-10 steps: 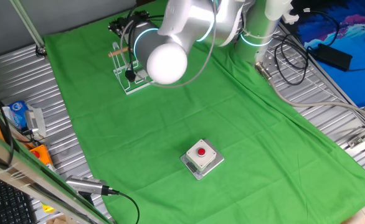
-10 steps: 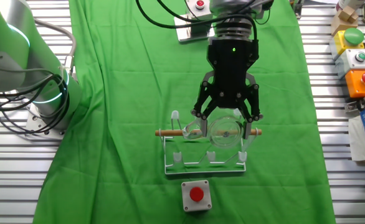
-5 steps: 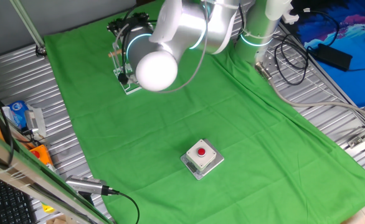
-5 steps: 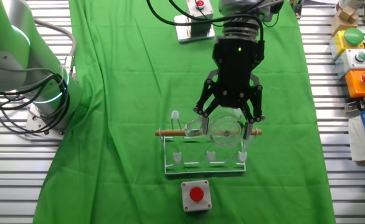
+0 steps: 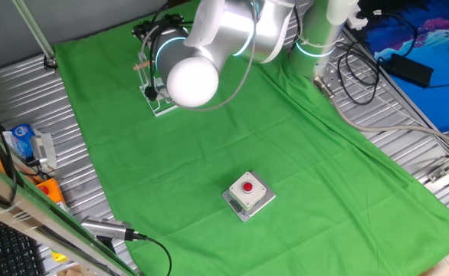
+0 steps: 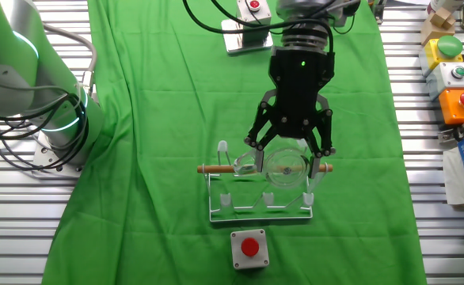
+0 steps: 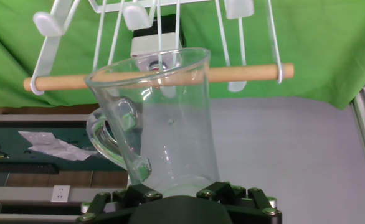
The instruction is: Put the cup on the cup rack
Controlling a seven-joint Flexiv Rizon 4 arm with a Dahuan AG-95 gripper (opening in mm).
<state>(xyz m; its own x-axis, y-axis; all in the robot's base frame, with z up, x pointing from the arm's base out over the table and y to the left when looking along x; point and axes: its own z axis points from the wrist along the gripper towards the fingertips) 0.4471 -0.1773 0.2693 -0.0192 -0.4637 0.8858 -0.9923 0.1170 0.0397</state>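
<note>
Green cloth (image 6: 153,119) is spread over a ribbed metal table (image 6: 18,229). The gripper (image 6: 289,152) is seen from the other fixed view with black fingers (image 6: 257,131) splayed around the cup (image 6: 286,165); whether the pads actually clamp the glass cannot be told. In the hand view the cup (image 7: 164,118) is seated with its base at the gripper housing, long axis running across the fingers, open mouth pointed away toward the cup rack (image 7: 157,74). The handle is on the left in that view. The cup is clear, colourless and slightly flared at the rim. The rim is seen overlapping the wooden rod (image 7: 238,74); contact cannot be confirmed. White wire loops (image 7: 101,37) rise behind it. The rack (image 6: 260,202) stands just beyond a grey box with a red button (image 6: 249,248). In one fixed view the rack (image 5: 152,96) is mostly hidden by the arm (image 5: 209,46).
</note>
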